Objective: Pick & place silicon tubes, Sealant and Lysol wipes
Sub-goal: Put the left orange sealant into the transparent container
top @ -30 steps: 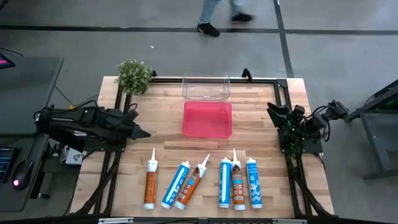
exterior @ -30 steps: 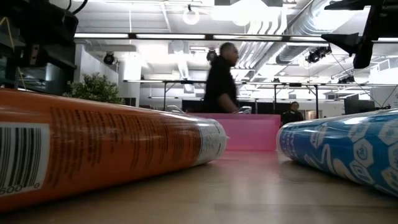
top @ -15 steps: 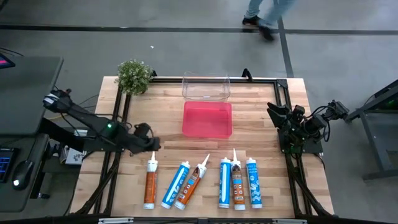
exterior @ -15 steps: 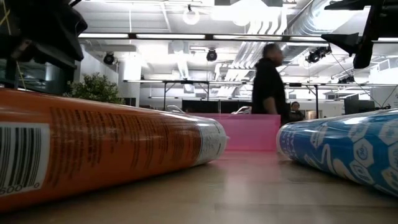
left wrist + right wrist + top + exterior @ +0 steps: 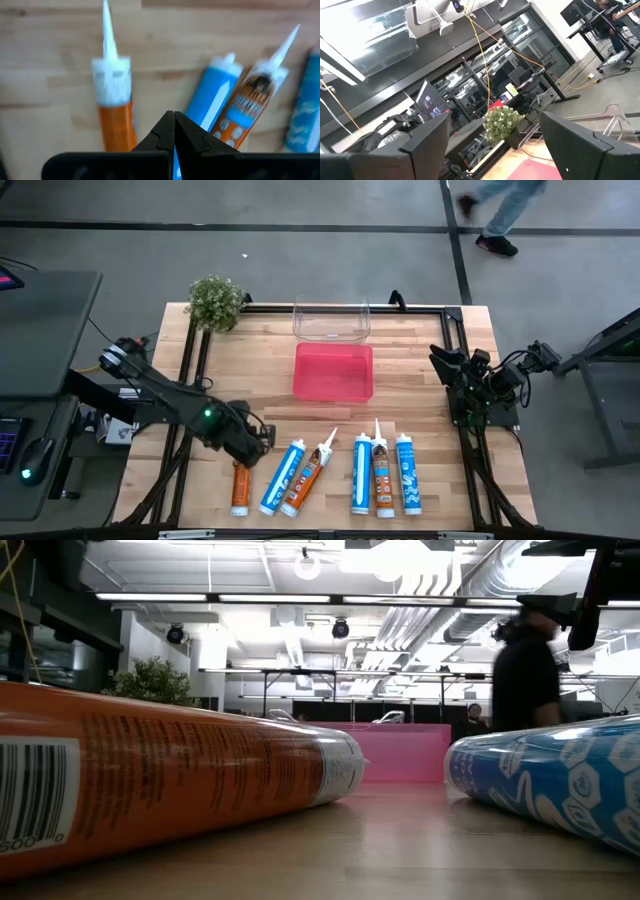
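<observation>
Seen from above, the slatted wooden tabletop (image 5: 420,340) carries six sealant tubes in a row along its near edge: an orange tube with a white nozzle (image 5: 240,488), a blue tube (image 5: 283,476), an orange-and-white tube with a tapered tip (image 5: 309,473), a second blue tube (image 5: 361,473), a brown-labelled tube (image 5: 383,471) and a third blue tube (image 5: 407,473). Farther back a shallow pink plastic tray (image 5: 334,371) and a clear plastic bin (image 5: 331,318) stand one behind the other, both with nothing visible in them, and a small potted green plant (image 5: 216,301) sits at the far left corner. The left claw (image 5: 258,438) hangs over the nozzle end of the orange tube; the right claw (image 5: 447,366) is parked at the right edge of the tabletop. A person's legs (image 5: 500,210) cross the floor beyond.

At tabletop height, the orange tube (image 5: 150,775) shows a barcode and fine print too small to read, opposite a blue tube with a hexagon pattern (image 5: 550,780); the pink tray (image 5: 400,752) lies behind them.

From the left wrist, the claw's (image 5: 173,131) fingers meet at the tips, pinched together and holding nothing, above the orange tube (image 5: 113,100) and beside the blue tube (image 5: 212,100) and the orange-and-white tube (image 5: 255,97).

From the right wrist, that claw's (image 5: 495,140) dark fingers (image 5: 427,137) stand wide apart.
</observation>
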### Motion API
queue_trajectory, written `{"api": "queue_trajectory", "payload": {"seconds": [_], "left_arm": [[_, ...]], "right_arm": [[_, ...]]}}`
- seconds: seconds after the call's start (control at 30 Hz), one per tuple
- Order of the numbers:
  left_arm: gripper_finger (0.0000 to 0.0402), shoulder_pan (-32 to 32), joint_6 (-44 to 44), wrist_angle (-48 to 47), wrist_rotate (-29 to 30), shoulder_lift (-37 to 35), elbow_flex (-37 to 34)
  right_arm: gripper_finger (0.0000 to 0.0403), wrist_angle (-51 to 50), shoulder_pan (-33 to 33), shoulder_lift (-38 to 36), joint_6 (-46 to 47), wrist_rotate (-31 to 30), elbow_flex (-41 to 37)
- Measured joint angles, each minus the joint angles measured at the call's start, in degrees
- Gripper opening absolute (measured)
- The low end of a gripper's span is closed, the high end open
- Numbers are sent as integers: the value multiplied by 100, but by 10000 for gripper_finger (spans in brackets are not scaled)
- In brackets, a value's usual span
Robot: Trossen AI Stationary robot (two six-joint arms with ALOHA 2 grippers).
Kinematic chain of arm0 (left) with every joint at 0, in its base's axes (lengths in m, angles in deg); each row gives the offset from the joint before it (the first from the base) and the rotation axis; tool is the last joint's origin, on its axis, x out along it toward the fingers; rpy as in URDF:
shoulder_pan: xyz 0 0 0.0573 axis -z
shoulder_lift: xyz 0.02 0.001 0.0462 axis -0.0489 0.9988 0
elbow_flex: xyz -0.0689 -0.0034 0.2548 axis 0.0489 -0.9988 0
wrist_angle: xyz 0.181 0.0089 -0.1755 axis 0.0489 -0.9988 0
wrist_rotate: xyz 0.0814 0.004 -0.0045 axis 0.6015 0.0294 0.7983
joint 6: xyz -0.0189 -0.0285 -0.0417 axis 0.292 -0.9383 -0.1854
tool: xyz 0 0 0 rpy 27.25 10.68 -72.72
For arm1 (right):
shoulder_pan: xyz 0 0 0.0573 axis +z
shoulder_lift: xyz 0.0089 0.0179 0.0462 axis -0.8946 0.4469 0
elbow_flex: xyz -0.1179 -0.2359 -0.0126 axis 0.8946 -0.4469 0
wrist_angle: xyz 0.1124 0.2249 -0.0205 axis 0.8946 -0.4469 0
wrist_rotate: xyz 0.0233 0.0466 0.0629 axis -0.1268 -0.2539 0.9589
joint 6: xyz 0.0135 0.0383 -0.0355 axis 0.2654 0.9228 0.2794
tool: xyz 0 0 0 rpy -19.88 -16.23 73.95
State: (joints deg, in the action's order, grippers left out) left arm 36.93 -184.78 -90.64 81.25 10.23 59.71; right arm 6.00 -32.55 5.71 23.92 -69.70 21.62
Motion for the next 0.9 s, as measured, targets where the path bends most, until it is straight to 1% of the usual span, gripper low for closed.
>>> {"api": "queue_trajectory", "payload": {"seconds": [0.07,0.17,0.27,0.4,0.53,0.63,0.77,0.83,0.9], "left_arm": [[15,58,-101,-18,-140,235,190],[46,168,-271,101,-296,480,232],[89,252,-448,243,-309,624,243],[150,359,-481,172,-335,706,237],[194,382,-440,53,-309,744,239],[208,483,-444,-303,-297,733,239],[210,664,-497,-592,-251,737,236],[211,751,-693,-552,-251,793,161],[211,801,-801,-402,-407,831,2]], "right_arm": [[303,1,-1,0,0,-1,-2],[303,0,0,0,0,0,0],[303,-10,0,0,0,-1,-1],[303,-41,-1,-2,0,-1,-1],[303,-82,-1,-1,0,0,-1],[303,-87,-1,-2,0,-1,-1],[303,-86,-1,-2,0,-1,-1],[303,-84,-1,-2,0,-1,0],[303,-86,-1,-2,0,-1,-1]]}}
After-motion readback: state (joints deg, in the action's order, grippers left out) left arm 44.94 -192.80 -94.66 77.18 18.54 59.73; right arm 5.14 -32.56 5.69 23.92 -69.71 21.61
